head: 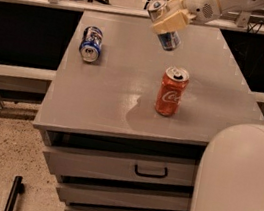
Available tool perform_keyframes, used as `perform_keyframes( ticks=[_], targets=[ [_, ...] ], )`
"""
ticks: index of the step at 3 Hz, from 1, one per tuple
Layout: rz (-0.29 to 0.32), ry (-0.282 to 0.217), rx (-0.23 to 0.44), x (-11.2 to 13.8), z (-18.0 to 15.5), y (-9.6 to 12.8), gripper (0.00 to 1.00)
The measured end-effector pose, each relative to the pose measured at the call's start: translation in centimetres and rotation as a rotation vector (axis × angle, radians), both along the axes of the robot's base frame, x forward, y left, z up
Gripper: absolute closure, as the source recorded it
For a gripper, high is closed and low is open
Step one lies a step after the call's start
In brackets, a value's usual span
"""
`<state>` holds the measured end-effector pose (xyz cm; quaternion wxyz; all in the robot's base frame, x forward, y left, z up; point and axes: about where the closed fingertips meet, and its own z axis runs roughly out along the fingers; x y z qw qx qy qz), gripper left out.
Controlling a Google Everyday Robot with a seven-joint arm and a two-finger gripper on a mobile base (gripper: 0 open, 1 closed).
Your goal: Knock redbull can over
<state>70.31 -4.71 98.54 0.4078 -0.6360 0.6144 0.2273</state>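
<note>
The redbull can [169,40], slim and silver-and-blue, is in the air above the far middle of the grey table [103,97]. It is tilted, with its top pointing up and to the left. My gripper [168,19] comes in from the upper right and is shut around the can's middle with its tan fingers [172,17]. The can touches nothing on the table.
A shorter blue can [91,43] lies on its side at the table's far left. A red Coca-Cola can [171,91] stands upright right of the middle, just below the held can. Drawers [151,171] sit under the top. My white base [238,192] fills the lower right.
</note>
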Motion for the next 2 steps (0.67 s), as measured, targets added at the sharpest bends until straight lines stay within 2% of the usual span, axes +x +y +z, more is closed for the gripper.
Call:
perform_keyframes(
  ticks=[1, 2],
  targets=[
    [-0.066, -0.068, -0.199, 0.4, 0.0, -3.5, 0.99],
    [-0.091, -0.113, -0.366, 0.5, -0.7, -6.3, 0.99]
  ],
)
